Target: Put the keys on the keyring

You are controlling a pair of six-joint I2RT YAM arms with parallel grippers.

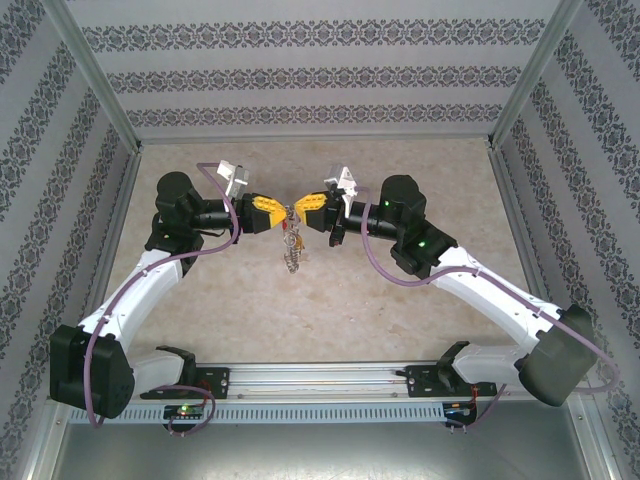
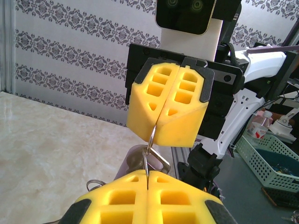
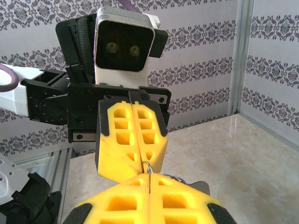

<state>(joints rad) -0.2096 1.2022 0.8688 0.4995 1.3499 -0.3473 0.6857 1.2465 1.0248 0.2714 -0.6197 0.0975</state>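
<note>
My left gripper [image 1: 276, 213] is closed tight, its yellow pads pinched on the thin wire of the keyring [image 2: 152, 137]. The keyring hangs in mid-air between the two hands, above the middle of the table [image 1: 240, 320]. From the left wrist camera I see that wire leave my own seam and run straight into the seam of the opposite hand. The keys [image 1: 291, 255] dangle in a silvery bunch just under the tips, clear of the tabletop. My right gripper [image 1: 304, 206] is shut as well, tip to tip with the left and almost touching it. I cannot tell whether a single key sits in either pinch along with the wire.

My worry is the double clamp. If I draw the left hand back or twist it while the right hand holds, I expect the thin wire to bend or spring out of one seam. The whole bunch would then drop to the table. The wire sits at the very tips of the pads, so I judge the hold shallow. Pushing the hands inward would knock the pads together, and a quick move would set the bunch swinging.

For room, the left arm's shoulder stands close to the left wall [image 1: 50, 150], so I have little margin outward there. Under the hands and toward the rail [image 1: 320, 372] the table lies open. The back wall [image 1: 320, 80] is well apart. The right arm's shoulder crowds the right wall [image 1: 600, 150].
</note>
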